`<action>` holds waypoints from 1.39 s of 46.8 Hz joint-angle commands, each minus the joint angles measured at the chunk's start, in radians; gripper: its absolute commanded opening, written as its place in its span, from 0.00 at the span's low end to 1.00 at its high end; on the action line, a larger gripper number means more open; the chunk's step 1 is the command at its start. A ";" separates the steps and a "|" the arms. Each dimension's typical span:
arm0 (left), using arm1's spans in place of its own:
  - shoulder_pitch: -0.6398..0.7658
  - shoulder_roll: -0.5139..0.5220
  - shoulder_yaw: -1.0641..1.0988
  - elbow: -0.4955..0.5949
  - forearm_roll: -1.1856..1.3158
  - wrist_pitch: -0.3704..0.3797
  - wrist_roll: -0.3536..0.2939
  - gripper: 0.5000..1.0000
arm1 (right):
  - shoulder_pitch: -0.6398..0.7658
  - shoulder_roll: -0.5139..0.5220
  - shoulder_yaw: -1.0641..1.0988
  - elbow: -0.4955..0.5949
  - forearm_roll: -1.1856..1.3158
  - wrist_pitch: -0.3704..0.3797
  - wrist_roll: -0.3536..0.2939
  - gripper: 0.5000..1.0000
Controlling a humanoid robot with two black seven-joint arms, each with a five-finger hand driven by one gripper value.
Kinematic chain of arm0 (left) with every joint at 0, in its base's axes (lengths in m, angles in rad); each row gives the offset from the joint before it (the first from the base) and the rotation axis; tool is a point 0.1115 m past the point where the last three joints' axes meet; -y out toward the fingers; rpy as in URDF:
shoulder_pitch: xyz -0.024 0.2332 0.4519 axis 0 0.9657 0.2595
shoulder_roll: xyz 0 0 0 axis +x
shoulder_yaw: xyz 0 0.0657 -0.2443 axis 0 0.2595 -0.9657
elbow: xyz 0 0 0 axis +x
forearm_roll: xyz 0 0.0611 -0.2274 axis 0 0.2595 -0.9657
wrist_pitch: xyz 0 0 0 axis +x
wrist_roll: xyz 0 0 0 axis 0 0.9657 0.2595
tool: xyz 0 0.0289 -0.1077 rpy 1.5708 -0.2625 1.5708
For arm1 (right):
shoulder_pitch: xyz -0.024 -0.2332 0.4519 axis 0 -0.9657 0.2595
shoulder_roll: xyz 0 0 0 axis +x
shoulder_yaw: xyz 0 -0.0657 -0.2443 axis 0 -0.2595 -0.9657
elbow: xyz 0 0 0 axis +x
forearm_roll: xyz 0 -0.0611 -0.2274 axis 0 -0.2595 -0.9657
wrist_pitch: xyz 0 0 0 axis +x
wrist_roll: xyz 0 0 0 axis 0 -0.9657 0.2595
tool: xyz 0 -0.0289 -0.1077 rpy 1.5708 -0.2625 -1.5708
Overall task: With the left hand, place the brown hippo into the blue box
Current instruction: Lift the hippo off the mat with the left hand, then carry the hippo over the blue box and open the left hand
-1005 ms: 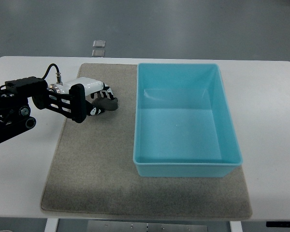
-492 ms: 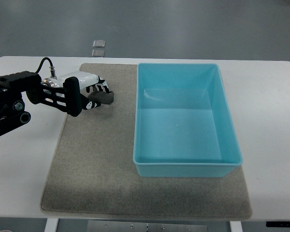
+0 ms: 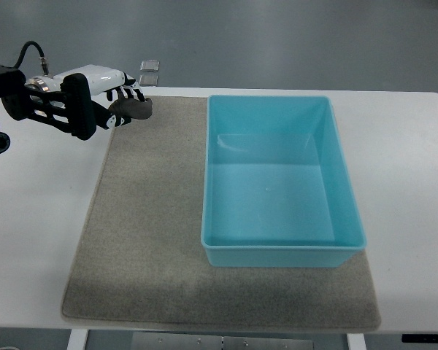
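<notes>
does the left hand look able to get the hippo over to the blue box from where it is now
Probably yes. The left hand holds the brown hippo near the mat's far-left corner, and only bare mat lies between it and the open, empty blue box.

The blue box (image 3: 281, 179) looks smooth, slightly glossy plastic — the mat (image 3: 142, 240) under it rough, matt felt-like cloth. By the fingers (image 3: 124, 95), the brown hippo (image 3: 133, 109) looks soft and matt; the table (image 3: 36, 211) is smooth white.
</notes>
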 commanded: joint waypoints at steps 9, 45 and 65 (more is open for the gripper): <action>-0.123 0.057 -0.001 -0.115 -0.065 -0.086 -0.015 0.00 | 0.000 0.000 0.000 0.001 0.000 0.000 0.000 0.87; -0.215 -0.439 0.073 -0.007 -0.050 -0.169 0.005 0.00 | 0.000 0.000 0.000 -0.001 0.000 0.000 0.000 0.87; -0.145 -0.541 0.104 0.087 0.022 -0.156 0.005 0.00 | 0.000 0.000 0.000 -0.001 0.000 0.000 0.000 0.87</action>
